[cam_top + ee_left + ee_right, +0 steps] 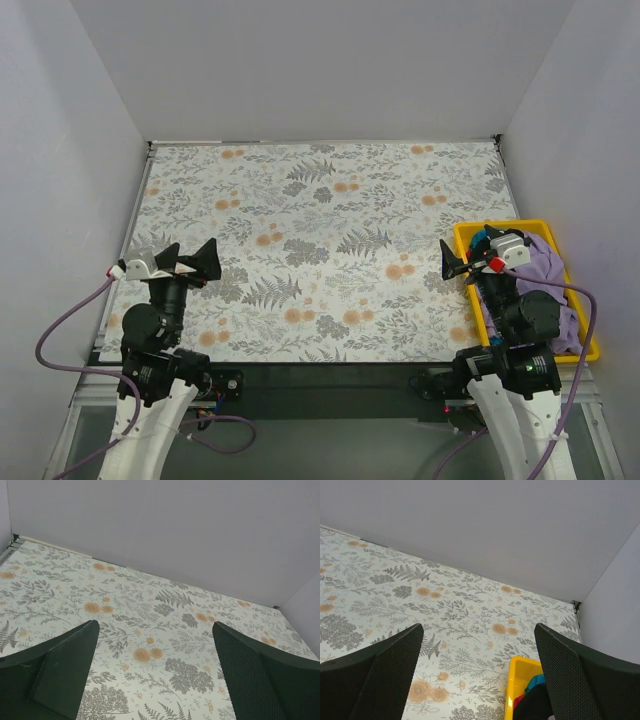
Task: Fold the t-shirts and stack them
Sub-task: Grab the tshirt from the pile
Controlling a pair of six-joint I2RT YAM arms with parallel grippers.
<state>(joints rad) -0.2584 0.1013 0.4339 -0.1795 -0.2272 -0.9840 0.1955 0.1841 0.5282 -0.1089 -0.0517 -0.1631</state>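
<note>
- At the near left edge of the table, the left gripper (187, 256) hangs above the floral cloth with its two black fingers spread wide and nothing between them
- Its wrist view shows the same: the left gripper (155, 625) has its jaws apart, and only the fern-and-flower pattern shows through the gap
- On the far right, the right gripper (465, 258) is also open and holds nothing; it sits raised at the left rim of the yellow tray (520, 225)
- From its own camera the right gripper (479, 627) frames bare cloth, with a corner of the yellow tray (517, 675) low in the gap near the right finger
- The t-shirts lie bunched in that tray: the lavender t-shirt (550, 265) fills most of it, partly hidden under the right arm
- A bit of blue t-shirt (536, 681) and dark fabric, likely the black t-shirt (535, 704), peek over the tray corner, with a small red patch beside them that I cannot identify
- The table (320, 200) stretches between the two arms, closed in by plain white walls on three sides
</note>
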